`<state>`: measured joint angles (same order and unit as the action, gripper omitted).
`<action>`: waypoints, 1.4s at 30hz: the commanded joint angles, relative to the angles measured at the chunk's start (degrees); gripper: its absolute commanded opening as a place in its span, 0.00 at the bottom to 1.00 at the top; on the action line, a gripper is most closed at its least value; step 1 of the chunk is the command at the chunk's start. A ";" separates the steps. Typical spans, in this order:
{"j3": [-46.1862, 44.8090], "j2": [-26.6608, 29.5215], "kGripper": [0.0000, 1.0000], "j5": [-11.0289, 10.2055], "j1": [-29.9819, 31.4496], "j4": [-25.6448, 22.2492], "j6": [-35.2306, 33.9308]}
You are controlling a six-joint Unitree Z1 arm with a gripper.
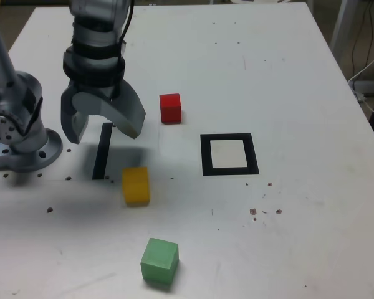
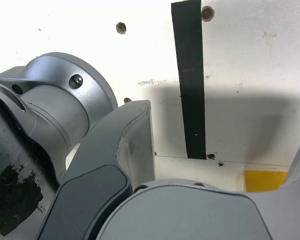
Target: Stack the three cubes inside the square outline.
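On the white counter [image 1: 299,75]: gripper [image 1: 101,129], jaws spread wide, empty, above black strip [image 1: 102,151]. Red cube [image 1: 170,108], yellow cube [image 1: 136,185], green cube [image 1: 159,262] lie apart, all outside square outline [image 1: 229,154], mid-counter.

No legible text, labels, brands, numbers or signs found in either view. The cubes' faces are plain, the worktop [image 1: 287,75] carries only unlettered black markings, and the arm's housing shows no readable lettering.
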<state>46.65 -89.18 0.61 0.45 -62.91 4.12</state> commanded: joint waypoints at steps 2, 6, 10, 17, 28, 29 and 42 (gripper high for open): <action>0.25 0.25 1.00 0.00 -0.06 0.03 0.10; 0.27 0.27 1.00 0.03 -0.08 -0.06 0.10; 0.28 0.20 1.00 0.08 -0.08 -0.08 0.11; 0.80 0.08 1.00 -0.26 -0.07 -0.19 0.25; 5.96 -1.48 1.00 -2.80 -0.68 -0.81 0.70; 6.50 -1.75 1.00 -3.08 -0.97 -0.85 0.79; 14.90 -9.02 0.99 -6.40 -10.17 -0.94 4.83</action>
<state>60.41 -96.82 -5.44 -8.38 -63.71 8.20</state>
